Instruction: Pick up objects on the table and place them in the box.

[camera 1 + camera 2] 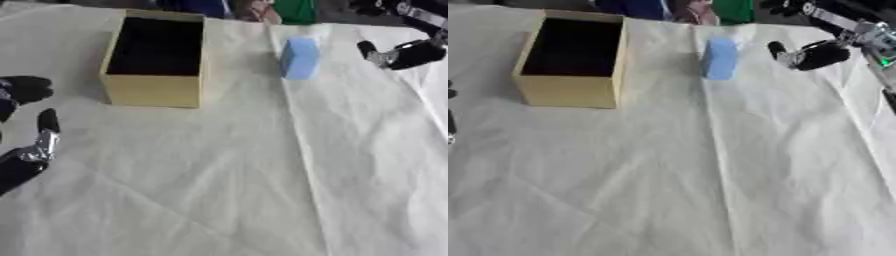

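Note:
A light blue block (300,58) stands upright on the white cloth, right of the box. The box (150,90) is tan with a dark inside and nothing visible in it. My right hand (815,55) comes in from the upper right and hovers just right of the blue block, apart from it, open, with a finger pointing toward the block. At the lower left edge my left hand (35,147) hovers open, fingers up, holding nothing.
A white creased cloth (227,175) covers the table, with a fold line running down from the block. Blue, green and other coloured things (262,10) lie beyond the far edge. The box stands at the far left.

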You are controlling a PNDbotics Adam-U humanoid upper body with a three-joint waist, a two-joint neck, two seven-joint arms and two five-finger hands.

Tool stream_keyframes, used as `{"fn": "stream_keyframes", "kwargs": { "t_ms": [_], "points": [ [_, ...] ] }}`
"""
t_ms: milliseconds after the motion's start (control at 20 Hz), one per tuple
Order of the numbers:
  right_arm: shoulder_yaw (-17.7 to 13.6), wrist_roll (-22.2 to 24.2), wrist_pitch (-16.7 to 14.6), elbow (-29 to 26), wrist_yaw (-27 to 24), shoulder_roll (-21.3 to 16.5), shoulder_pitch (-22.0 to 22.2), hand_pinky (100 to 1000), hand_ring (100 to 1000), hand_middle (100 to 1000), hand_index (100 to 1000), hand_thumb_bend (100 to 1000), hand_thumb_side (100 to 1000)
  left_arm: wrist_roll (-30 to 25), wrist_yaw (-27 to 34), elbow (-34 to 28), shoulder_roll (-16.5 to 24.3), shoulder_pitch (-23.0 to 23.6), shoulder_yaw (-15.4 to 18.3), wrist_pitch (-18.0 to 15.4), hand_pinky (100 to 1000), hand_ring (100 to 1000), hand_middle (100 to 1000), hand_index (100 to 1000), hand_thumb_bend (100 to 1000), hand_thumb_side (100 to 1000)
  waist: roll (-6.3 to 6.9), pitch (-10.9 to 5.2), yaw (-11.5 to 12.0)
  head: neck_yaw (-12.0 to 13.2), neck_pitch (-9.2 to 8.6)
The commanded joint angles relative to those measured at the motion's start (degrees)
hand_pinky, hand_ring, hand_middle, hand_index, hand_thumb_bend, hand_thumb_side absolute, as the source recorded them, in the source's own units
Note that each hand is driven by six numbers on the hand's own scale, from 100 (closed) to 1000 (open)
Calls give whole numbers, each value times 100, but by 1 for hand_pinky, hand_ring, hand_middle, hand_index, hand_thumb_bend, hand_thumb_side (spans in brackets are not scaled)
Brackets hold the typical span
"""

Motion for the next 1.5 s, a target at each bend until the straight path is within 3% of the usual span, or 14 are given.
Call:
{"fn": "stream_keyframes", "kwargs": {
  "t_ms": [50, 850, 1500],
  "points": [
    [-18, 5, -50, 326, 235, 31, -257, 917, 928, 922, 979, 100, 206, -33, 0, -63, 99, -49, -15, -11, 821, 754, 729, 720, 100, 252, -5, -132, 20, -37, 26],
    [73, -399, -312, 1371, 1813, 695, -876, 907, 954, 938, 984, 100, 223, -69, 9, -58, 71, -57, -44, -25, 821, 755, 729, 721, 100, 251, 21, -121, 78, -134, -67],
    [93, -523, -398, 1555, 2064, 828, -912, 906, 954, 935, 983, 100, 225, -87, 6, -48, 54, -57, -51, -18, 821, 756, 730, 721, 100, 251, -10, -114, 118, -111, -28]
  ]
}}
